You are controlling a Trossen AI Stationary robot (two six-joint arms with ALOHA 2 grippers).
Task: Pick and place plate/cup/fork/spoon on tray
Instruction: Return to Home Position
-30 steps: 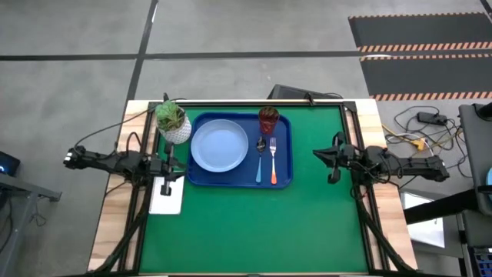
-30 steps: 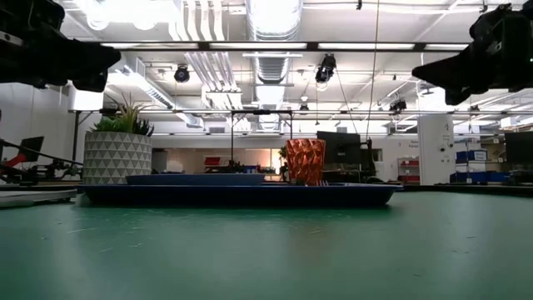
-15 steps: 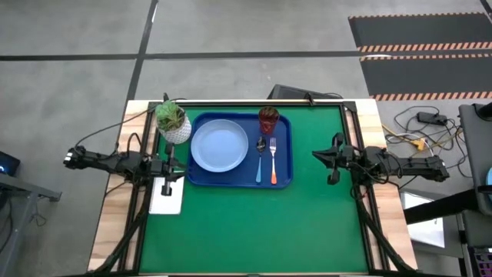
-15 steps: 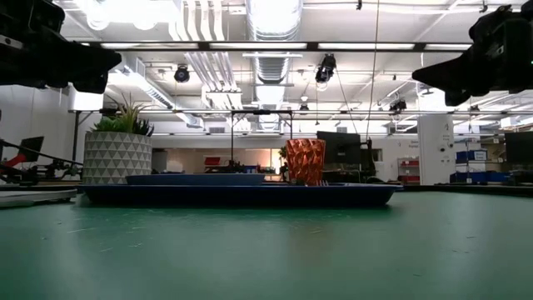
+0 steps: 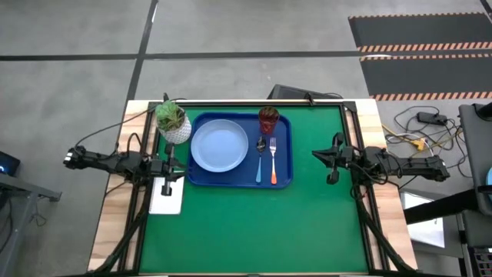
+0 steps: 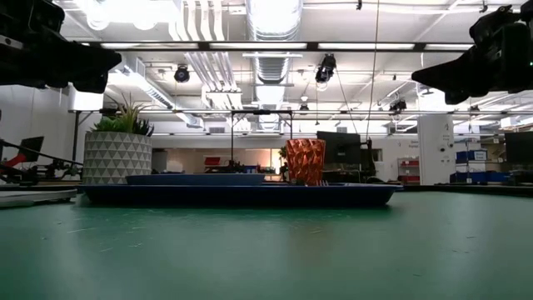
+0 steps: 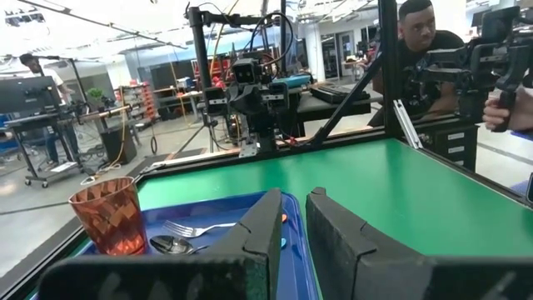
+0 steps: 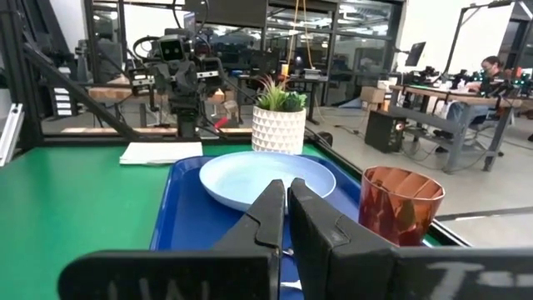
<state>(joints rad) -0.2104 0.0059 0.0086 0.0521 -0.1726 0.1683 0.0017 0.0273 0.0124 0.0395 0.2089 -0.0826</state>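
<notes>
The dark-blue tray point(image 5: 240, 177) lies on the green mat at the far left of centre. On it rest the light-blue plate point(image 5: 220, 146), the reddish-brown cup point(image 5: 268, 119) upright in its far right corner, the teal-handled spoon point(image 5: 260, 160) and the orange-handled fork point(image 5: 273, 160), side by side right of the plate. My left gripper point(image 5: 174, 164) hovers left of the tray, empty, its fingers point(image 7: 265, 223) close together with only a narrow slit. My right gripper point(image 5: 323, 157) hovers well right of the tray, shut and empty point(image 8: 286, 197).
A white pot with a green plant point(image 5: 173, 121) stands against the tray's far left corner. A white sheet point(image 5: 167, 198) lies at the table's left edge below my left gripper. A person point(image 7: 420, 37) stands beyond the table's right side. Bare green mat point(image 5: 254, 231) fills the near half.
</notes>
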